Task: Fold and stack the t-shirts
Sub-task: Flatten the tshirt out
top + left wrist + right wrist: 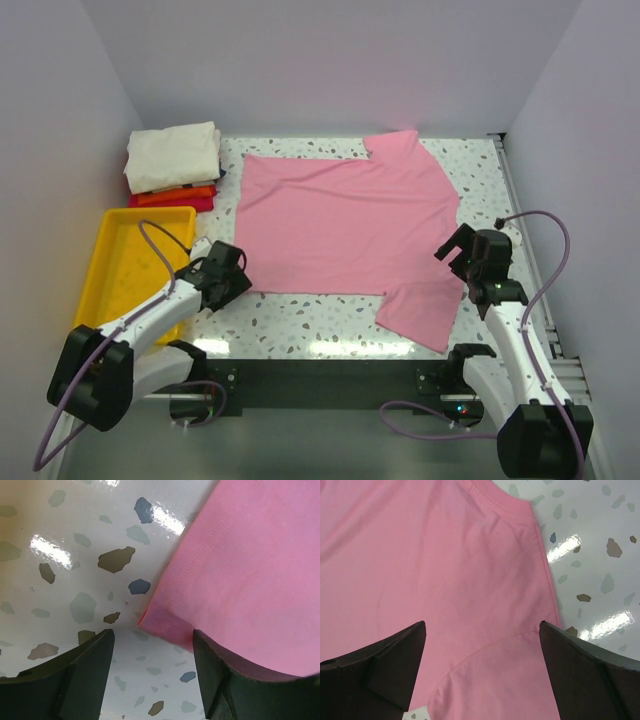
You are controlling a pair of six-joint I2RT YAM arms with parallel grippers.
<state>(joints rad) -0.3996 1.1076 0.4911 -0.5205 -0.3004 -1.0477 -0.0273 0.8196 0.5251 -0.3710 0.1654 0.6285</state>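
Observation:
A light pink t-shirt (345,220) lies spread flat on the table, its hem to the left and its sleeves to the right. My left gripper (240,277) is open and empty just above the shirt's near-left hem corner (150,620), which lies between the jaws. My right gripper (456,256) is open and empty over the shirt's right side, above the near sleeve seam (485,650). A stack of folded shirts stands at the back left: cream-white (172,155) on top, orange (185,193) and red (200,204) beneath.
A yellow plastic tray (107,270) sits at the left, beside my left arm. White walls close in the table at the back and both sides. A rail (525,240) runs along the right edge.

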